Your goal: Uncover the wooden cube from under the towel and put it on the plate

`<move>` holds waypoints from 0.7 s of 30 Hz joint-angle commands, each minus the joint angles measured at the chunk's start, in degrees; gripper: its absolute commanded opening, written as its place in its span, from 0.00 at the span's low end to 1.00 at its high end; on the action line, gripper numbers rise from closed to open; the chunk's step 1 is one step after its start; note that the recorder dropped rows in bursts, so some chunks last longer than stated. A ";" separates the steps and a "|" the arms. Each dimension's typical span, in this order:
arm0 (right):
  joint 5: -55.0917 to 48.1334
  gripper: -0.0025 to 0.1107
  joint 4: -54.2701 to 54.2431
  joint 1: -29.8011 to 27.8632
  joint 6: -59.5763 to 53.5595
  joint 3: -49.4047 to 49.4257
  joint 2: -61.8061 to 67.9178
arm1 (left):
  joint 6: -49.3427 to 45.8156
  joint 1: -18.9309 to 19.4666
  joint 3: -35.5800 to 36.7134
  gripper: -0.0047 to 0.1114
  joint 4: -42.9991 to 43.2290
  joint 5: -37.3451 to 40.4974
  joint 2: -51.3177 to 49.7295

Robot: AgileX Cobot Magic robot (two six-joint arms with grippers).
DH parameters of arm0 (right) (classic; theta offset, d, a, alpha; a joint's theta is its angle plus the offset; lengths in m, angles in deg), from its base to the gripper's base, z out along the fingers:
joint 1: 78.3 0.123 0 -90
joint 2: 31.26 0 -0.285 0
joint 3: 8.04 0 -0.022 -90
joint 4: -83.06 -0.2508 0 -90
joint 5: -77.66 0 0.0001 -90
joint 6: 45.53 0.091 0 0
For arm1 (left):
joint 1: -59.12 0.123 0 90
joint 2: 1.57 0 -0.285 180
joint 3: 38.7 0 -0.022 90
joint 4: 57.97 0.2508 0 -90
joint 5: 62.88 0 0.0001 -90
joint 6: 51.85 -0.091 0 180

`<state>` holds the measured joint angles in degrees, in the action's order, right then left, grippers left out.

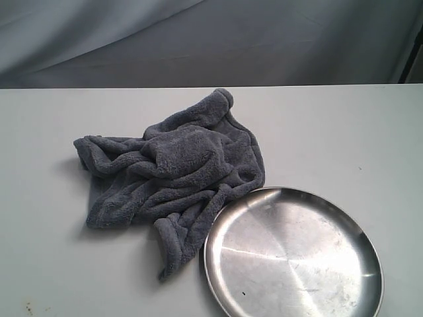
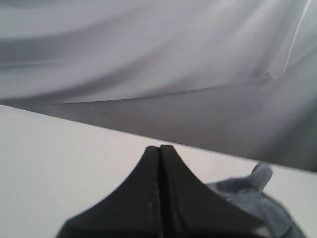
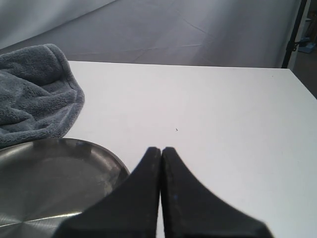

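The dark blue-grey towel [image 1: 172,175] lies crumpled on the white table, bulging in the middle; the wooden cube is hidden. The steel plate [image 1: 294,257] sits at the front right, its rim touching the towel's edge. Neither arm shows in the exterior view. My left gripper [image 2: 160,148] is shut with nothing in it, above the table with a towel [image 2: 257,203] corner beside it. Also shut and empty, my right gripper [image 3: 161,149] hovers beside the plate [image 3: 49,183] rim, the towel [image 3: 34,94] lying beyond the plate.
A grey cloth backdrop [image 1: 211,39] hangs behind the table's far edge. Bare white tabletop [image 1: 344,132] stretches right of the towel and also to its left and front left.
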<state>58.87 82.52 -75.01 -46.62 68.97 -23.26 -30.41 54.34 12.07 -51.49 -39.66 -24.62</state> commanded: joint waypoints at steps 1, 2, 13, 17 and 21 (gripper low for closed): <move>0.57 0.02 0.01 0.15 0.05 0.20 -0.22 | -19.02 0.15 -7.27 0.04 -4.17 10.32 -9.53; 0.57 0.02 0.01 0.15 0.05 0.20 -0.22 | -23.23 0.15 -8.37 0.04 -4.96 12.94 -11.23; 0.57 0.02 0.01 0.15 0.05 0.20 -0.22 | -30.68 -8.68 -20.12 0.04 -8.48 25.77 -34.72; 0.57 0.02 0.01 0.15 0.05 0.20 -0.22 | -30.52 -15.87 -24.10 0.04 -7.31 28.73 -41.96; 0.57 0.02 0.01 0.15 0.05 0.20 -0.22 | -27.10 -22.30 -29.25 0.04 -4.97 31.29 -49.91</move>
<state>58.87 82.52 -75.01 -46.62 68.97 -23.26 -59.82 35.64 -14.02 -57.97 -9.91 -69.87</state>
